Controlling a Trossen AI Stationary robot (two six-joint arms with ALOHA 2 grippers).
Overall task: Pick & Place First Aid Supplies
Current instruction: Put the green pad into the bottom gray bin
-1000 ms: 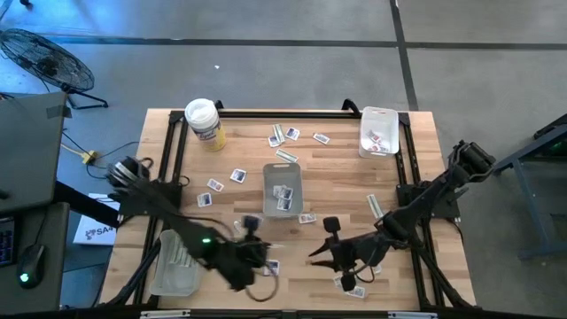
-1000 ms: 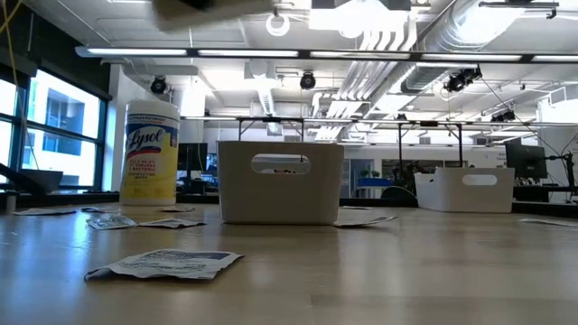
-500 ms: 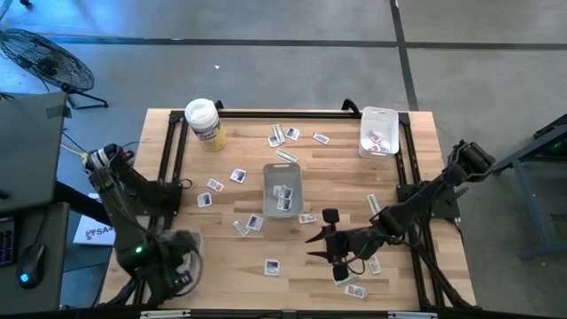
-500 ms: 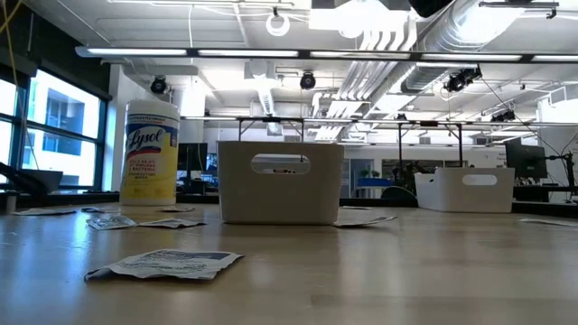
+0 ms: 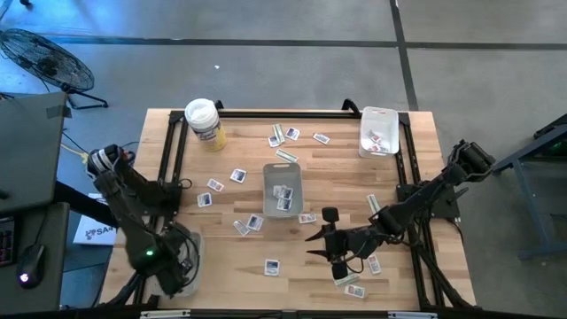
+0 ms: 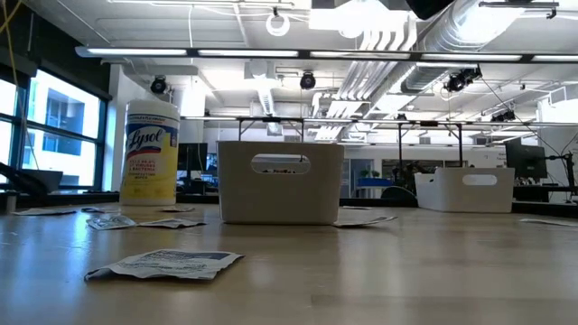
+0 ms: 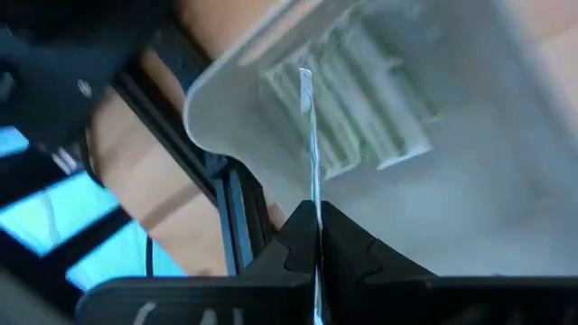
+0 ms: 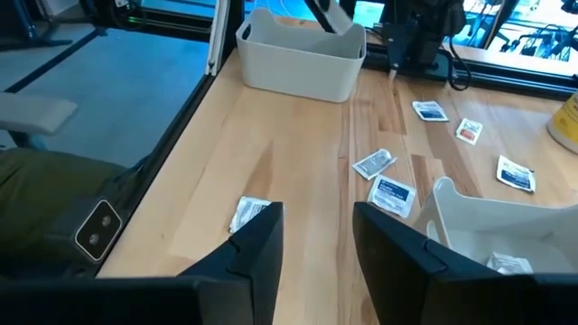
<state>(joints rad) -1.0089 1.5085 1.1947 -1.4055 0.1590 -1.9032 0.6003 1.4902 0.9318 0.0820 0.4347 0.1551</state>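
Many small first aid packets lie flat on the wooden table, among them white squarish ones (image 5: 272,266) (image 5: 250,223) and pale strips (image 5: 286,155). My left gripper (image 5: 175,266) hovers over a pale grey tray (image 5: 192,241) at the near left, shut on one thin strip (image 7: 310,126). Several pale green-beige strips (image 7: 361,117) lie in that tray (image 7: 470,181). My right gripper (image 5: 314,246) hangs open and empty above the table's near middle. In the right wrist view its fingers (image 8: 316,226) stand above bare wood, with a packet (image 8: 248,213) just ahead. My left gripper pinches the thin strip between its two fingers, at the strip's near part (image 7: 313,185). The strip shows edge-on and sticks out past the fingertips. It is lifted clear, above the tray's inside.
A white bin (image 5: 282,189) with packets stands mid-table, another bin (image 5: 378,131) at the far right. A white-lidded tub with a yellow label (image 5: 204,122) stands at the far left. A black frame (image 5: 173,159) borders the table. In the low view a packet (image 6: 167,264) lies nearest.
My left gripper, still shut on the strip, has swung from the table's near middle toward the left edge and now hangs over the pale grey tray. My right gripper has shifted a little toward the far edge and stays open.
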